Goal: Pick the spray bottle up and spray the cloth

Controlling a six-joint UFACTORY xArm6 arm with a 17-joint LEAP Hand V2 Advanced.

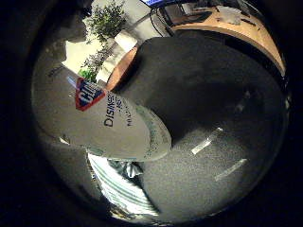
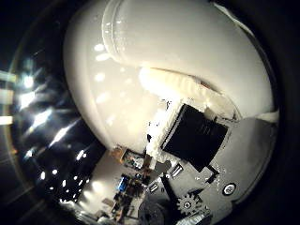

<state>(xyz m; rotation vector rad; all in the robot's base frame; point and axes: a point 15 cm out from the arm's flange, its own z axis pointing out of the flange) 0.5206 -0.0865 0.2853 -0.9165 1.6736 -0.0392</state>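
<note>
The white spray bottle [image 1: 106, 120] with a red and blue label lies close against the palm and fills much of the little finger side view. Its smooth white shoulder [image 2: 140, 65] fills the thumb side view. My right hand [image 2: 194, 140] shows there as white and black parts with a small gear, and one finger [image 2: 187, 91] is curled onto the bottle's surface. A white cloth with green stripes [image 1: 120, 189] lies crumpled on the grey surface beneath the bottle's base. The bottle's nozzle and trigger are hidden.
A grey carpet-like surface [image 1: 218, 99] with pale tape strips spreads under the bottle. A curved wooden desk [image 1: 246, 28] stands beyond it, and a leafy plant [image 1: 106, 21] stands further back. Shelves with small items [image 2: 126, 185] show in the distance.
</note>
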